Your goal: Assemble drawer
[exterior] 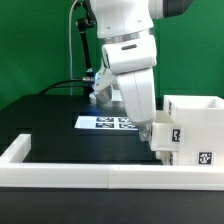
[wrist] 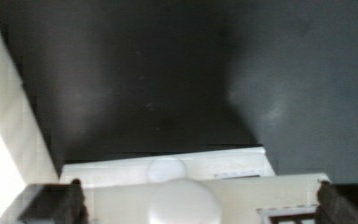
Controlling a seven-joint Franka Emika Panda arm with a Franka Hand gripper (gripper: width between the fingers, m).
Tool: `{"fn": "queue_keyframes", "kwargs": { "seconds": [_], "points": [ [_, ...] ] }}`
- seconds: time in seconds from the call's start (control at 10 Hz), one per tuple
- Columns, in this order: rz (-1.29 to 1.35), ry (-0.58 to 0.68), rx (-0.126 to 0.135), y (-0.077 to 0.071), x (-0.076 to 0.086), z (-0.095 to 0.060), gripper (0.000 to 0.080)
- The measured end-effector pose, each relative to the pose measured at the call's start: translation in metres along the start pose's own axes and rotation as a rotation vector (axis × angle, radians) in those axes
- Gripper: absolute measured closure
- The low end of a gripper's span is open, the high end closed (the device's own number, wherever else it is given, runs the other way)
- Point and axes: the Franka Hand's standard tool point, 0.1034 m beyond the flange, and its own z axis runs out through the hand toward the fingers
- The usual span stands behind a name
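A green wall backs the black table (exterior: 45,120), which has a white rail (exterior: 70,172) along its near edge and the marker board (exterior: 108,123) lying flat at about ten o'clock from the pincer. The gripper (exterior: 148,134) hangs spread wide, pinching nothing, over a white part (wrist: 176,180) that I can't identify. The tall drawer case (exterior: 195,125) stands just beside it at three o'clock, long axis upright; I count one case, one arm, two trays visible.

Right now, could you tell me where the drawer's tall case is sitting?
In the exterior view the tall case stands at the right, just behind the white rail, with the open gripper close at its left.
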Motion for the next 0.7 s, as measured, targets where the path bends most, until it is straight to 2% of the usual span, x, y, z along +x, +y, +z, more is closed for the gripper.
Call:
{"fn": "queue_keyframes", "kwargs": {
  "seconds": [0.1,0.4,0.7],
  "points": [
    [-0.008,-0.001,-0.014,0.0029,0.0018,-0.0012,0.0150],
    [0.018,-0.001,-0.024,0.0043,0.0032,-0.0013,0.0150],
    [0.034,-0.001,-0.023,0.0037,0.0014,-0.0002,0.0150]
  ]
}}
